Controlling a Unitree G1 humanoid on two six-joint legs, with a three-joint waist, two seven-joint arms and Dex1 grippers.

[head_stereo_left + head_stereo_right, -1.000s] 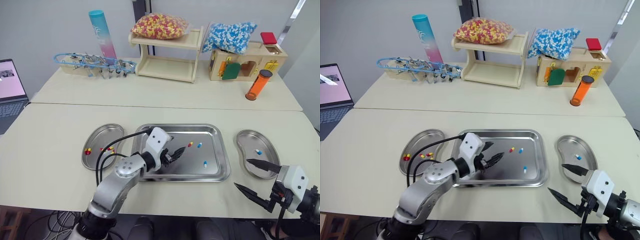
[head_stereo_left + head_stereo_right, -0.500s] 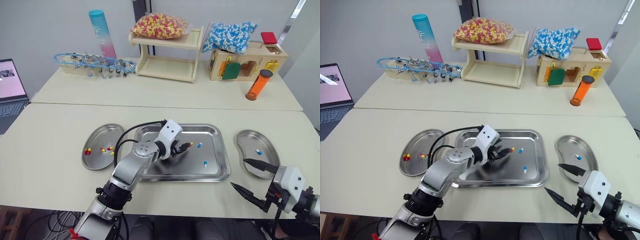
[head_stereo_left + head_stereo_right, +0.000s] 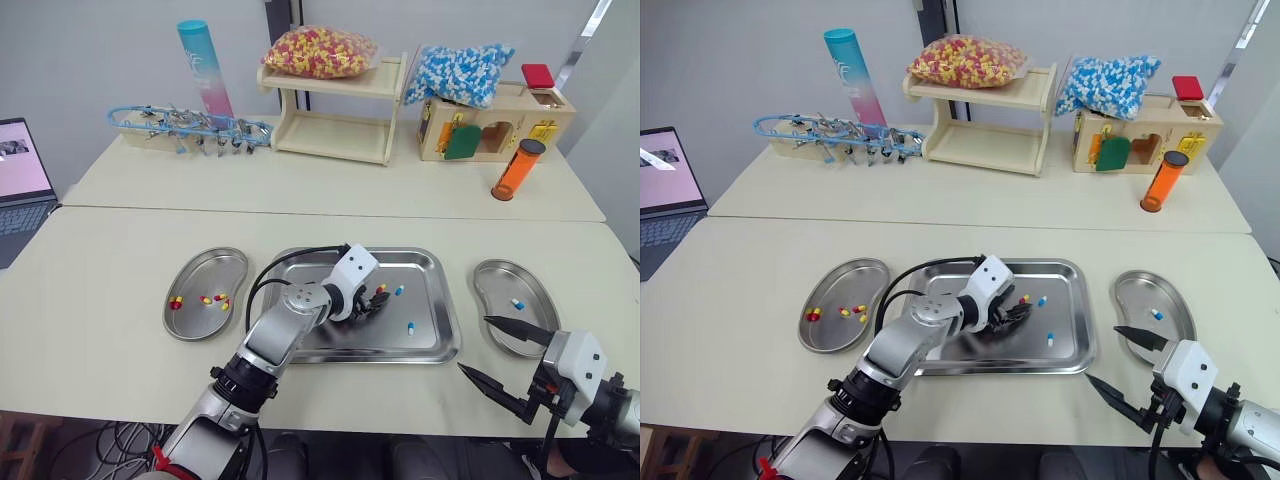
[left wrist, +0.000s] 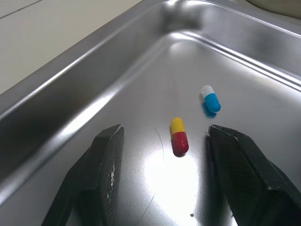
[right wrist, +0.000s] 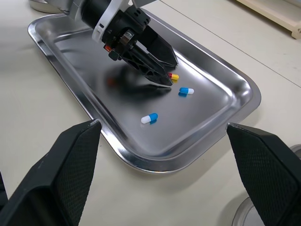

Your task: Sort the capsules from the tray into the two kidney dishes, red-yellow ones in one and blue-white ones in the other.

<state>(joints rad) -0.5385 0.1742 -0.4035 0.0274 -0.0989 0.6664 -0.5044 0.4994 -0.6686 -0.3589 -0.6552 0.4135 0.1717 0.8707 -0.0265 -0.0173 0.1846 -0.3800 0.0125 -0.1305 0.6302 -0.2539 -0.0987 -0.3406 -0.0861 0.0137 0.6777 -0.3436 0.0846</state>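
A steel tray holds a red-yellow capsule and two blue-white capsules. My left gripper is low over the tray, open, with the red-yellow capsule lying between its fingers untouched. The left kidney dish holds several red-yellow capsules. The right kidney dish holds one blue-white capsule. My right gripper hovers open near the table's front edge, beside the right dish, holding nothing.
At the back stand a wooden shelf with a bag of capsules, a wooden box with another, an orange tube, a blue-pink tube and a tool rack. A laptop sits at the left edge.
My left gripper has moved right across the tray and now straddles the red-yellow capsule. The right gripper has barely shifted.
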